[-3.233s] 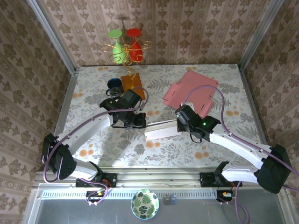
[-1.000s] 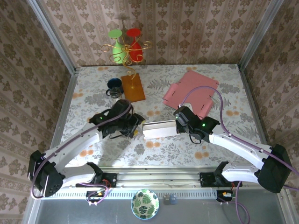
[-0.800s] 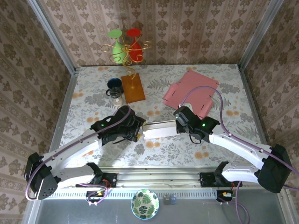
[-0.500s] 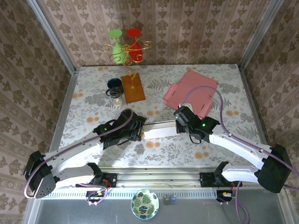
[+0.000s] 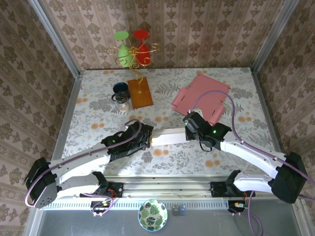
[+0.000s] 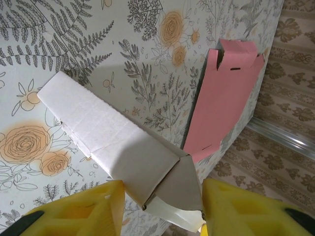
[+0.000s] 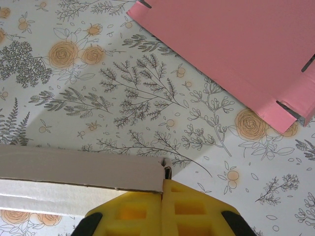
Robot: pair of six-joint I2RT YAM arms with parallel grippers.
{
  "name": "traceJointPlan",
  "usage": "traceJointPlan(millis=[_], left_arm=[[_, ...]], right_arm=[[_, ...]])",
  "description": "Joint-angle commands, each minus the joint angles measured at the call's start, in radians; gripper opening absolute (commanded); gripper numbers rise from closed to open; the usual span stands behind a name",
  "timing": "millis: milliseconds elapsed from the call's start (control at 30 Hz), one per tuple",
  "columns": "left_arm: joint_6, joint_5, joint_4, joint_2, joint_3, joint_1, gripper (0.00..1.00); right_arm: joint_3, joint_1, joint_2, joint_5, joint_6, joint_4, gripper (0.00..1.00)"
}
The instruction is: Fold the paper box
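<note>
Held up above the middle of the table, the white paper box is seen as a long, narrow shape with depth to its sides. Its long axis is set left to right, with the right end turned slightly farther from the arms than the left end.

The right end is held by the right gripper. In the right wrist view its yellow fingers are pressed together on a thin edge of the box, which stands up between them at the tip.

The left end is bracketed by the left gripper. In the left wrist view its two yellow fingers are held partway apart, one on each side of the box end. A folded, pointed flap is seen at that end, just beside the finger on the right of the view. A sliver of tablecloth is seen between the other finger and the box. No firm grip can be made out there.

A flat pink sheet of card is laid on the far right of the table, well apart from the box. An orange board and a dark cup are placed at the far left.
</note>
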Motion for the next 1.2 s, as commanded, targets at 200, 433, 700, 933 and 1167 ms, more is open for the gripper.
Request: traceJointPlan(millis=[200,433,700,933,1167], left_arm=[[-0.151,-0.026,0.018,-0.015,-0.043,-0.015,0.41],[-0.156,-0.029,-0.005,-0.036,-0.054,-0.025,0.37],[-0.167,-0.034,-0.009,-0.041,-0.065,-0.032,0.35],[-0.172,-0.038,-0.004,-0.038,-0.063,-0.031,0.34],[-0.172,-0.038,-0.003,-0.036,-0.063,-0.032,0.34]], right_arm=[[0.007,0.010,0.011,-0.002,0.017,-0.042,0.00],[0.022,0.009,-0.002,-0.014,0.035,-0.057,0.01],[0.046,0.010,-0.013,-0.051,0.048,-0.075,0.16],[0.075,0.006,-0.035,-0.084,0.100,-0.121,0.35],[0.103,-0.047,-0.110,-0.173,0.254,-0.156,0.50]])
